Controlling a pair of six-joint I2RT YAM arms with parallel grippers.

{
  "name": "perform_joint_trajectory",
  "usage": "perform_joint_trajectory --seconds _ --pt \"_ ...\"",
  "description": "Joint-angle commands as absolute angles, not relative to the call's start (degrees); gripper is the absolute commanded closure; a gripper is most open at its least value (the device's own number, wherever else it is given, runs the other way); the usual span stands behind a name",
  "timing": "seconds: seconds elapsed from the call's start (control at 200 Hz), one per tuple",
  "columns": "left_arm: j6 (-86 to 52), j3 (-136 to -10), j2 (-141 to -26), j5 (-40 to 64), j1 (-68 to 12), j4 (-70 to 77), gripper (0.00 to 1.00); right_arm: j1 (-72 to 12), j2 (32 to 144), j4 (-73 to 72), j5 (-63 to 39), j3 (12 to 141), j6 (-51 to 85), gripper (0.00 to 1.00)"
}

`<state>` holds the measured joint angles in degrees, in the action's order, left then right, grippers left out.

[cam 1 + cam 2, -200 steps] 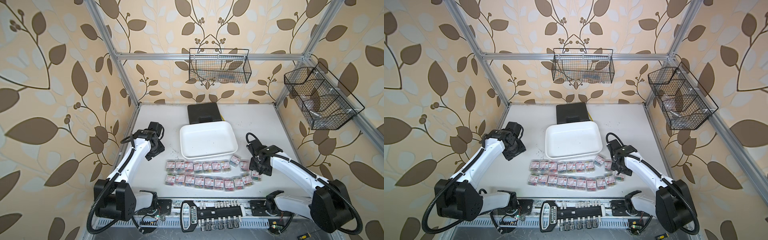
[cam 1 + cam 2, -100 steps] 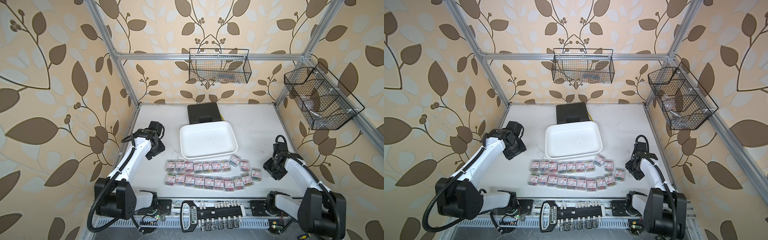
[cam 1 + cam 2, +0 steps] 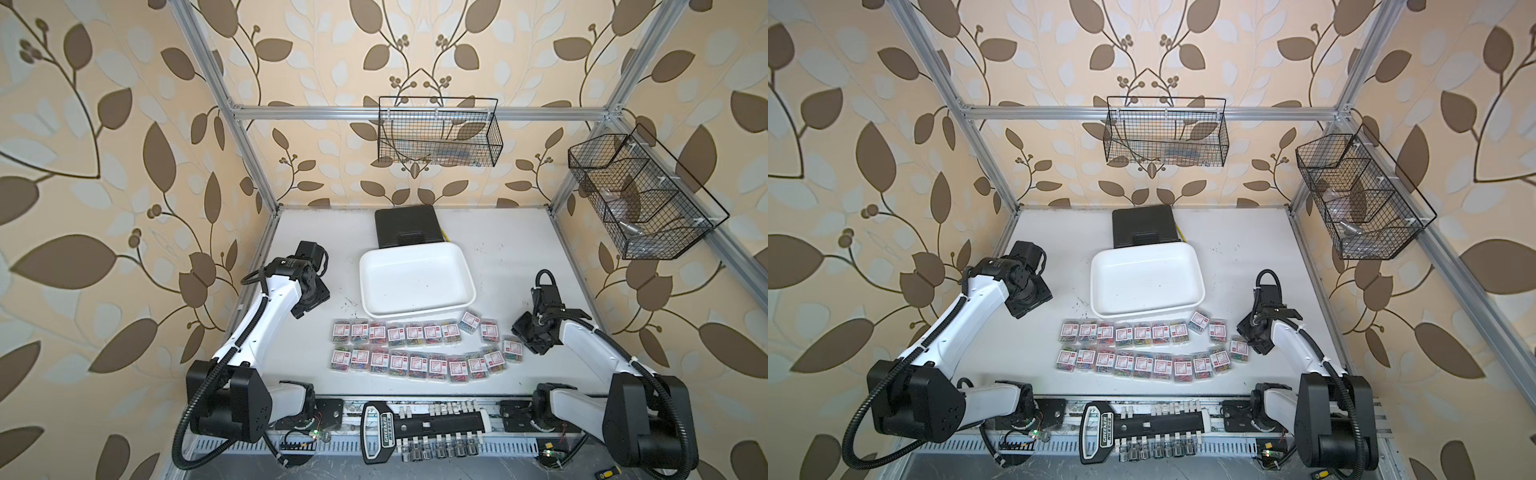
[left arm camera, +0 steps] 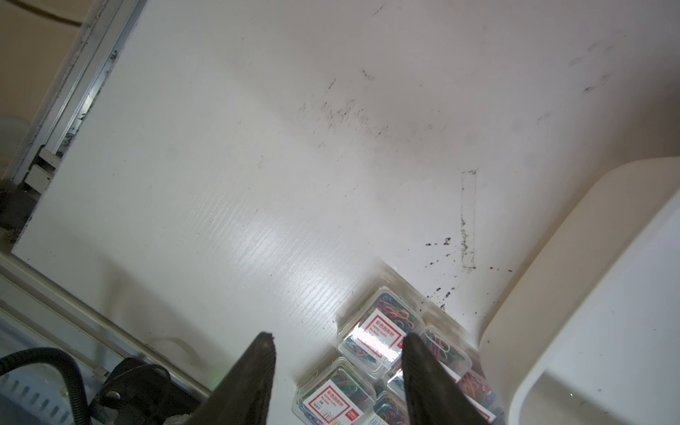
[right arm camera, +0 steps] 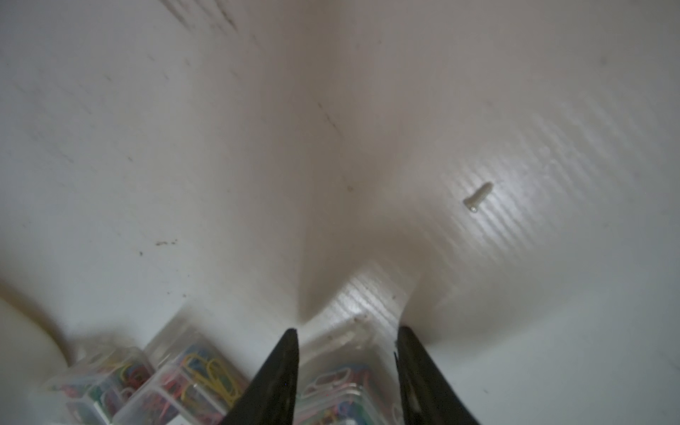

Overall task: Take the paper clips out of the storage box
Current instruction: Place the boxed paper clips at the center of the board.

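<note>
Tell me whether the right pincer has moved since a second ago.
Yes. The right pincer has shifted away from the storage box toward the right edge of the table, beside the outermost paper clips.

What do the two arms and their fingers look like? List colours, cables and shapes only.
The left arm and right arm share one build: glossy white shell links, black joint housings and boxy black shoulder blocks. A black corrugated conduit loops out at each shoulder and runs along the link. The left fingers and right fingers are dark wedges tapering to narrow tips.
</note>
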<state>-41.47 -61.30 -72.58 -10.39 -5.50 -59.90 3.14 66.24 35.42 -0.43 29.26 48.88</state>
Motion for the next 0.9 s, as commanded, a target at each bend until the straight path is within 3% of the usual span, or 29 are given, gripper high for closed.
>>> perform_joint_trajectory --seconds 0.0,0.515,0.62,0.745,0.835,0.895 --pt "-41.8 -63.0 -71.0 -10.5 -4.7 -61.0 0.43 1.1 66.0 38.3 -0.7 25.5 52.2 0.56" --pt "-42.5 -62.1 -70.7 -11.0 -4.7 -59.0 0.43 -4.7 63.0 44.8 1.0 27.7 53.0 0.58" --pt "-41.6 -62.9 -68.8 -12.7 -4.7 -57.6 0.41 -3.9 61.6 46.9 3.0 31.0 51.8 0.47" --pt "-38.9 -64.2 -64.7 -17.9 -4.7 -55.4 0.3 -0.1 59.4 49.0 5.6 38.3 48.0 0.29" --pt "-35.3 -63.1 -61.6 -21.8 -4.7 -50.1 0.2 3.5 56.7 48.2 7.4 43.6 43.8 0.22" --pt "-33.2 -58.8 -59.3 -25.1 -4.7 -44.9 0.21 5.3 55.2 46.5 9.2 46.7 41.3 0.18"
